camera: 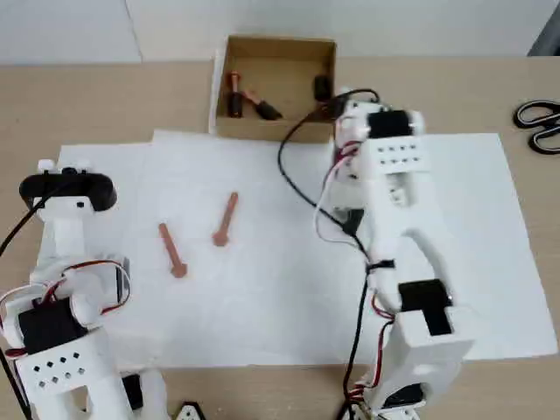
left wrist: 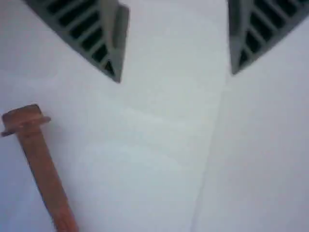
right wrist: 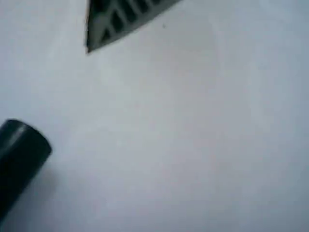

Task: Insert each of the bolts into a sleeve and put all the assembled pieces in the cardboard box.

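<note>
High view: cardboard box (camera: 219, 87) sitting at far edge of white paper (camera: 262, 297). Inside box, two assembled pieces (camera: 238, 94) by the wall on left arm's side; boxed sleeve (camera: 322, 86) by opposite wall, cannot tell if a bolt is in it. Two loose bolts (camera: 172, 249) (camera: 226, 219) flat on paper, well apart from box on its near side, not touching each other, open paper all round both. Right arm (camera: 398, 166) stretched up to box's near corner, its cable looping past that corner. Left arm (camera: 66, 262) well apart from box, at paper's edge. Scissors (camera: 538, 122) off the paper, well apart from box, beyond right arm.

Left wrist view: left gripper (left wrist: 174, 48) spread wide, holding nothing, over bare paper. One bolt (left wrist: 36, 164) lying outside the jaws, flanged head plain at this range. Crease or sheet edge (left wrist: 212, 121) running under the gap.

Right wrist view: right gripper (right wrist: 125, 21) low over paper; cannot tell how far open or whether holding anything. Loose sleeve (right wrist: 19, 159), black, lying on paper, apart from it.
</note>
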`<state>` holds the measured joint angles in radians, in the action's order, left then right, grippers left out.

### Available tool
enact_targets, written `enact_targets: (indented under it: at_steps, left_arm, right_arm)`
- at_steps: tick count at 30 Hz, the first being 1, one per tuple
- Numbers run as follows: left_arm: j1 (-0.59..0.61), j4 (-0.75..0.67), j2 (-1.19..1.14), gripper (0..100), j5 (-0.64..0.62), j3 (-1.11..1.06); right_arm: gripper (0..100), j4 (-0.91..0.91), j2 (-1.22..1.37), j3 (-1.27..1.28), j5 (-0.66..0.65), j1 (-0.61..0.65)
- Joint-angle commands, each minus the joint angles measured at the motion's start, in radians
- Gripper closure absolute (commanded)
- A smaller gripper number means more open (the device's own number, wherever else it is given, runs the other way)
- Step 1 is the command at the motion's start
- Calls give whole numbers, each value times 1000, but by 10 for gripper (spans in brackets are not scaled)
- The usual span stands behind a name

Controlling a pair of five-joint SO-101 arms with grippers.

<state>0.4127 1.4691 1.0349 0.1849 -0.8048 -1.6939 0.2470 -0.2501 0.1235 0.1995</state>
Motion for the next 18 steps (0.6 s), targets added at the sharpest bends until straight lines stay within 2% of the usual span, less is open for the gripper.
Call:
enact_targets:
  at_steps: [1, 10, 16, 18]
  left_arm:
    - [2, -23, 14, 862, -2, 2]
    - [2, -26, 14, 862, -2, -1]
    - [2, -26, 14, 862, -2, -1]
    - [2, -26, 14, 862, -2, -1]
  right_arm:
    - [834, -15, -2, -49, 14, 30]
    - [840, -13, 7, -49, 14, 25]
    - [949, 77, 4, -51, 12, -15]
    - [957, 82, 7, -49, 14, -15]
